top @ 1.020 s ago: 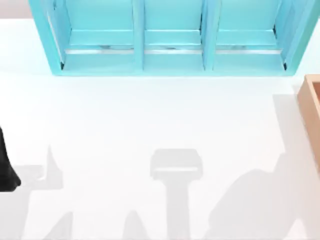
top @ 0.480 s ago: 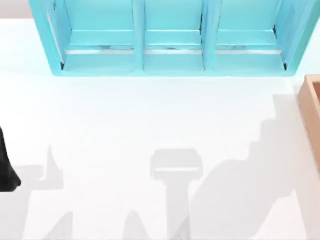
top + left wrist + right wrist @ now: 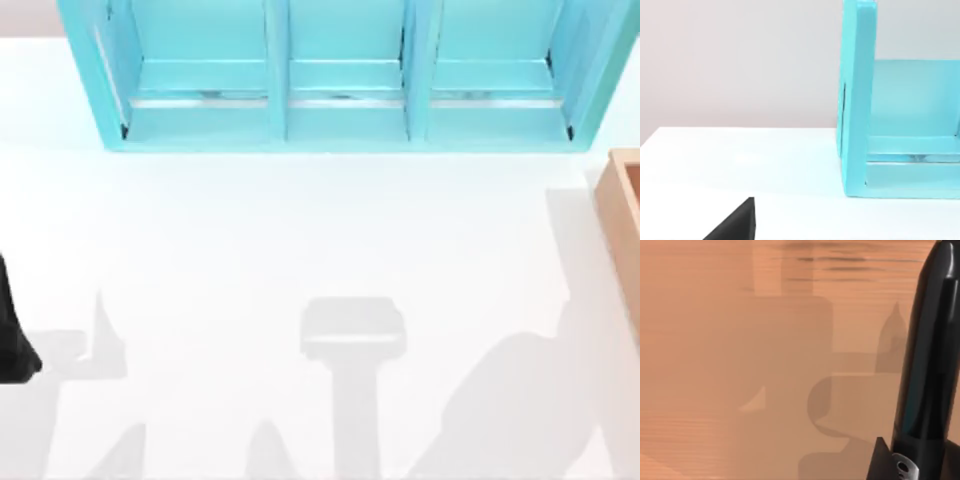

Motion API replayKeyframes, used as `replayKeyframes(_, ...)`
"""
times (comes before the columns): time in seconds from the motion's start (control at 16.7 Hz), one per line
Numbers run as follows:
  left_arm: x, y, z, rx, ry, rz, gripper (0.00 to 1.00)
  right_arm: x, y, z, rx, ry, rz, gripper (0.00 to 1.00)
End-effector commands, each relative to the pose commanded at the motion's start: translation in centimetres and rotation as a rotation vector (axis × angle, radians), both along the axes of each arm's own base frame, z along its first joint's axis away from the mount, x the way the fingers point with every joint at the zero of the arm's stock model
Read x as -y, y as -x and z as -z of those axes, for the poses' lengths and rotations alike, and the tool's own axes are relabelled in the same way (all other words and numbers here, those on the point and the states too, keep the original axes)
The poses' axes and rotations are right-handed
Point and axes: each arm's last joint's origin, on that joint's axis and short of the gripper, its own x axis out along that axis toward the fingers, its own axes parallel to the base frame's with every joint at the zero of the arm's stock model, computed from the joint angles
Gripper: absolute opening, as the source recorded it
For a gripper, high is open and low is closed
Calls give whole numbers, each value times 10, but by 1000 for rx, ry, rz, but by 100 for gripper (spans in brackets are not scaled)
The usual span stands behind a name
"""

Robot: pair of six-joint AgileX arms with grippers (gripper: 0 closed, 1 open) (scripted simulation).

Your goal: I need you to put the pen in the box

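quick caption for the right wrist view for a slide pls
Black pen with a silver band, seen close against the box's orange-brown wooden inside, shadows falling across the wood.

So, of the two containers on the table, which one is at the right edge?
The tan wooden box, partly cut off at the table's right edge. The light-blue shelf unit stands along the far side and has three compartments.

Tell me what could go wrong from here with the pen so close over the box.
The pen hangs close above the orange-brown inside of the box in the right wrist view. If let go tilted, it may bounce or roll. The box sits at the table's right edge in the top view, so a sideways drift could knock its wall.
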Motion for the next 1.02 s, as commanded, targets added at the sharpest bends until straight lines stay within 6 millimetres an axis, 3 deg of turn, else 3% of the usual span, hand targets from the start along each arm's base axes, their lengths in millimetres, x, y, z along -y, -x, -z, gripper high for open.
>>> replayKeyframes(0.12,0,0,0,0,0,0,100,0,0,0,0,0,0,0)
replayKeyframes(0.9,0,0,0,0,0,0,100,0,0,0,0,0,0,98)
replayKeyframes(1.02,0,0,0,0,0,0,100,0,0,0,0,0,0,100)
